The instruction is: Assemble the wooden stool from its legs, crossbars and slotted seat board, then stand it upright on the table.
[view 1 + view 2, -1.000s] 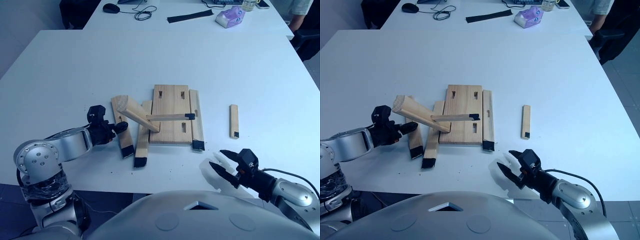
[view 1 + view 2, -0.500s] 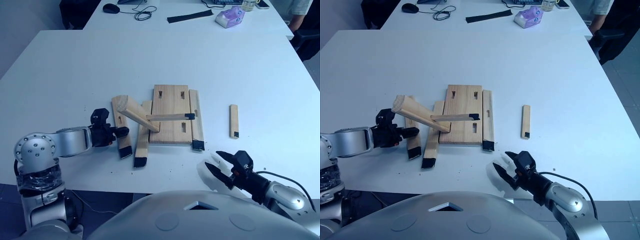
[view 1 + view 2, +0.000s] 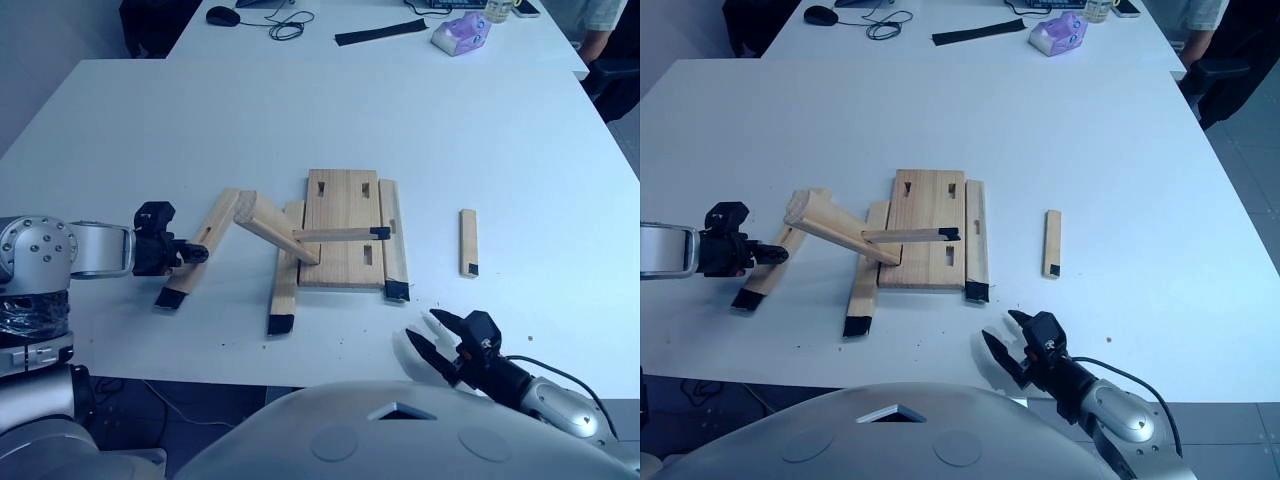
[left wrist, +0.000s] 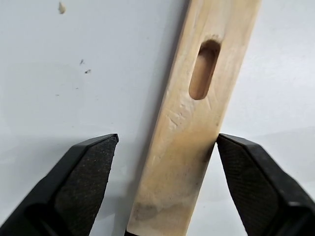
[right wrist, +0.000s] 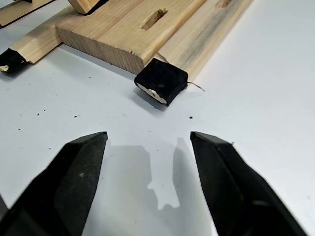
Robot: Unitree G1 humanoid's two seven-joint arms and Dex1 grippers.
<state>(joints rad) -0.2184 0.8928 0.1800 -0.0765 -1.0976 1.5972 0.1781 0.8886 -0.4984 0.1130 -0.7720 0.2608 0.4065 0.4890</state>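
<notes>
Left pincer (image 3: 190,256): open, low over table (image 3: 450,130), fingers either side of slotted leg (image 4: 197,123); one finger touches leg's edge, other stands just off it. Leg lies flat, slanted, black-capped end toward robot, well left of seat board (image 3: 342,225).

Right pincer (image 3: 424,328): open, holding nothing, near table's front edge, just before black cap of second leg (image 3: 393,240). That leg lies along board's right side.

Third leg (image 3: 285,270) along board's left side. Thick piece (image 3: 270,225) stands up from board, fixed in its slot, thin bar (image 3: 340,235) meeting it. Short bar (image 3: 468,242) alone, farther right.
</notes>
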